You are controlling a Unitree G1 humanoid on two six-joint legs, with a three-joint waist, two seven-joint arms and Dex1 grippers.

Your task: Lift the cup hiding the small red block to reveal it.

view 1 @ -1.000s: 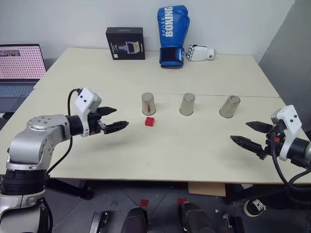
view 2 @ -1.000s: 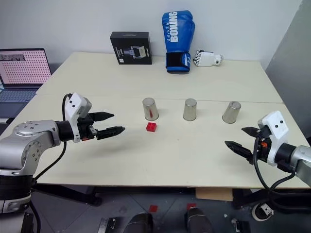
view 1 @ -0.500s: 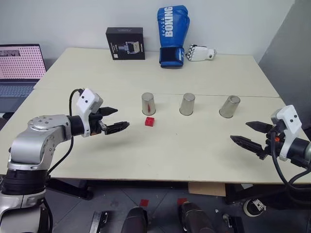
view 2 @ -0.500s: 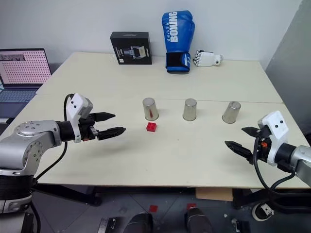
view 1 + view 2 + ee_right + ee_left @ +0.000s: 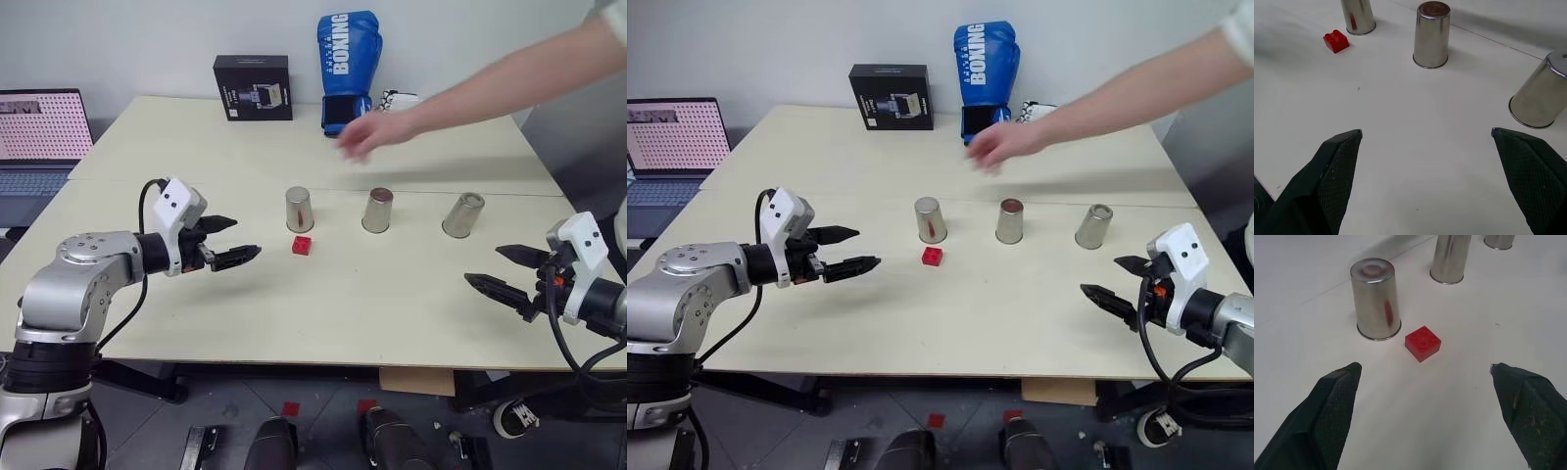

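The small red block (image 5: 303,245) lies uncovered on the table (image 5: 323,304), just in front of the leftmost of three upturned metal cups (image 5: 299,210); a person's hand (image 5: 370,133) reaches above the middle cup (image 5: 377,211). Both the left gripper (image 5: 228,241) and the right gripper (image 5: 502,271) hover with fingers spread apart, holding nothing.

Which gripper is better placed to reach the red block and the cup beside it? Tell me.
Left, most likely. The open left gripper hovers near the red brick, which lies uncovered beside the leftmost steel cup. The open right gripper hangs in front of the rightmost cup.
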